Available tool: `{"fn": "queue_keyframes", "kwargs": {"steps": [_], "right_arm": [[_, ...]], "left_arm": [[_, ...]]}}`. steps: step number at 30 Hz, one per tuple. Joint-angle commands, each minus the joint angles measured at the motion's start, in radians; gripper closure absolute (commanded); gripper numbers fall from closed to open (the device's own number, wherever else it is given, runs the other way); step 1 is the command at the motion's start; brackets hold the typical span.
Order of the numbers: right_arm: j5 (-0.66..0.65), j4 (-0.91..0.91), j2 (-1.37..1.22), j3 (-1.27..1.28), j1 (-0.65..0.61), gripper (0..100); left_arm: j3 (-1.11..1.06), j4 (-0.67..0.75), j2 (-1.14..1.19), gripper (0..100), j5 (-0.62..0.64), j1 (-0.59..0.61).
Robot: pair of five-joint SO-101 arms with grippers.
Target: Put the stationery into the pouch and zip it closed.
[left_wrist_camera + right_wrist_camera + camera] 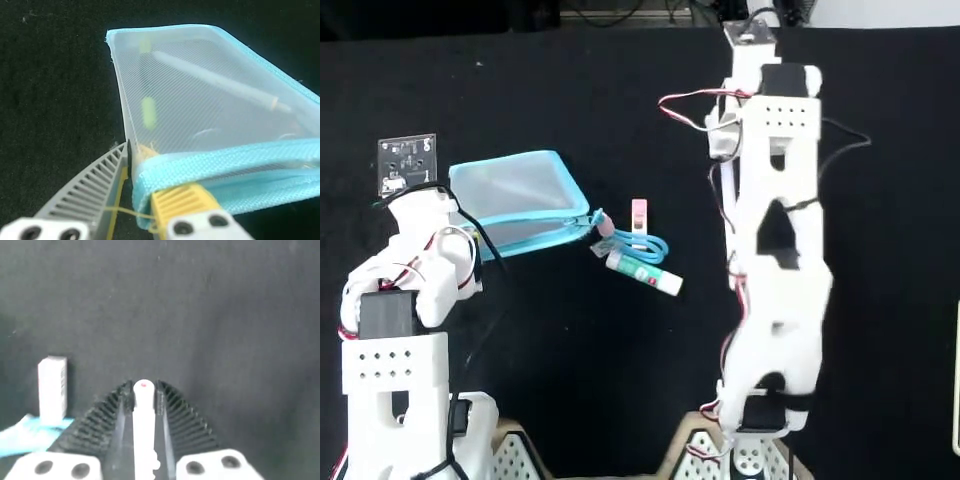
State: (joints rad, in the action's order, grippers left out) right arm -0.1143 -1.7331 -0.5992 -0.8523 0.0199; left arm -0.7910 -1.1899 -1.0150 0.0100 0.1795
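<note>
The light-blue mesh pouch [515,200] lies at the table's left, its zip edge facing the middle. My left gripper [455,240] is shut on the pouch's corner; in the left wrist view the gripper [140,170] clamps the blue zip band [225,160]. Inside the pouch [200,100] lie a long pale pen [215,82] and a yellow-green item [147,112]. A white glue stick [645,272], a pink eraser [638,212] and a blue strap loop [645,245] lie just beyond the pouch mouth. My right gripper [143,387] is shut on a white stick [143,415] with a red dot on its tip.
A small dark camera board on my left arm shows left of the pouch. The right arm [775,250] stretches along the table's right-middle. In the right wrist view the eraser [52,390] stands upright beyond a piece of the blue strap [25,437]. Black cloth covers the table.
</note>
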Motion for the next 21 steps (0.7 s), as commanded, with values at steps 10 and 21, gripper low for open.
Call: {"fn": "queue_keyframes", "kwargs": {"steps": [10, 21], "right_arm": [[0.025, 0.31, 1.066, 0.888, -0.153, 98.8], [0.138, 0.68, 1.867, 1.374, -0.41, 98.7]], "left_arm": [[0.019, 0.0, -0.012, 97, 0.011, -0.005], [0.019, 0.0, -0.012, 97, 0.011, -0.007]]}}
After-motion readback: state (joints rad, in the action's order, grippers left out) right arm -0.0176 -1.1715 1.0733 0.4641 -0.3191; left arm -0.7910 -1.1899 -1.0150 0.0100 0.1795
